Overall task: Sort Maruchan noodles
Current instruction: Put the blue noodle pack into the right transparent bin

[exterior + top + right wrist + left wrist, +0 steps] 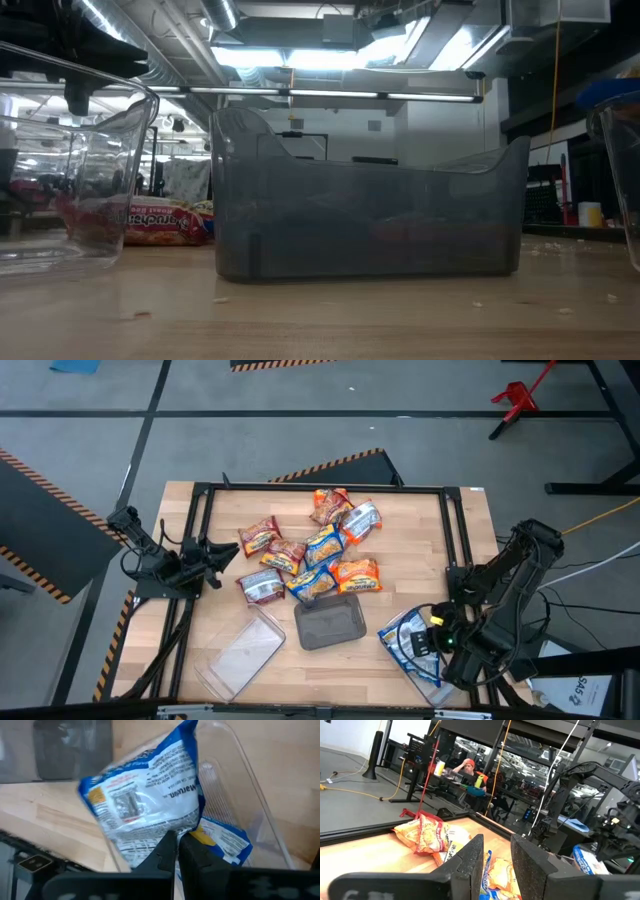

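The right gripper (178, 841) is clamped on a blue-and-white noodle packet (145, 800), holding it over a clear tray (235, 785) at the bench's (420, 520) right front corner, where another blue packet (225, 840) lies. The left gripper (495, 852), fingers slightly apart, waits at the left edge, near the pile of noodle packets (315, 550).

The left arm is held well above the left side of the worktop, and its pincer (222, 555) points toward the middle with its two dark fingers (470, 862) a little way apart, holding nothing. The right arm is bent at the right side near the front, with its wrist turned down. The right pincer (178, 841) has its two fingers pressed close together on the edge of a blue-and-white noodle packet (150, 805).
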### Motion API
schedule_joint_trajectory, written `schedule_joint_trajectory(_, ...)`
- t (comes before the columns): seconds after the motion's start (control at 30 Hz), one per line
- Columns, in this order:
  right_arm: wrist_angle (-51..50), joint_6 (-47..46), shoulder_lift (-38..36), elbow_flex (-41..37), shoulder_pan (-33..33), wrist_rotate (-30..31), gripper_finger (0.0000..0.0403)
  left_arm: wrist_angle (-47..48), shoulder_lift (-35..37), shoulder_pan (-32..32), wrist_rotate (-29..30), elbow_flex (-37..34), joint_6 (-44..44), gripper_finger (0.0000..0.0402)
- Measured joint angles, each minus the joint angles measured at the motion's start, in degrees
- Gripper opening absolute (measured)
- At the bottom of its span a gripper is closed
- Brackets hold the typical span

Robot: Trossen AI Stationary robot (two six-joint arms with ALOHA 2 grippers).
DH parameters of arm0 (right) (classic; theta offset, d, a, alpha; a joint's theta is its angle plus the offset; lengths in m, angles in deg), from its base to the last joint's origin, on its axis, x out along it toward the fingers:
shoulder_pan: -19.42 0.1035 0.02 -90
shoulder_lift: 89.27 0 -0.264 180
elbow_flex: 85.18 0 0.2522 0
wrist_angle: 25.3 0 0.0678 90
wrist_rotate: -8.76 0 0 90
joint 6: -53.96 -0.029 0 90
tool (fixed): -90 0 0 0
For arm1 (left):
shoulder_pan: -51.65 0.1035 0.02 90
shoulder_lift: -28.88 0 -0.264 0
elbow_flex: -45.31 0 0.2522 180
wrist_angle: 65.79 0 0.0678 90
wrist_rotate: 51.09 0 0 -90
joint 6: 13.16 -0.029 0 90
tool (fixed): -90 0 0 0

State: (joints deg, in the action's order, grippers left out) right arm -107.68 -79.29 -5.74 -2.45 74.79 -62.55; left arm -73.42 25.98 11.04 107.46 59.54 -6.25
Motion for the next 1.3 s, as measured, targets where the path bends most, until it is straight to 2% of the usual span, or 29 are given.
schedule_joint_trajectory(0.17,3.0,0.0,0.0,-2.8,-0.4,-1.2,0.0,0.0,0.0,0.0,0.0,0.0,0.0,0.0092)
schedule_joint_trajectory(0.33,2.7,0.0,0.0,-3.7,-0.4,-6.3,0.0,0.0,0.0,0.0,0.0,0.0,0.0,0.0092)
schedule_joint_trajectory(0.67,5.2,0.9,0.0,-6.1,-0.8,-6.0,0.0,0.0,0.0,0.0,0.0,0.0,0.0,0.0092)
schedule_joint_trajectory(0.83,11.3,4.6,0.0,-9.0,-2.4,-6.2,0.0,0.0,0.0,0.0,0.0,0.0,0.0,0.0092)
schedule_joint_trajectory(0.97,12.0,8.5,0.0,-9.8,-4.3,-6.3,0.0006,0.0,0.0,0.0,0.0,0.0,0.0,0.0092)
schedule_joint_trajectory(1.1,11.8,13.9,0.0,-9.8,-6.1,-6.3,0.0038,0.0,0.0,0.0,0.0,0.0,0.0,0.0092)
schedule_joint_trajectory(1.3,11.8,20.8,-0.4,-9.8,-9.0,-11.1,0.0126,0.0,0.0,0.0,0.0,0.0,0.0,0.0092)
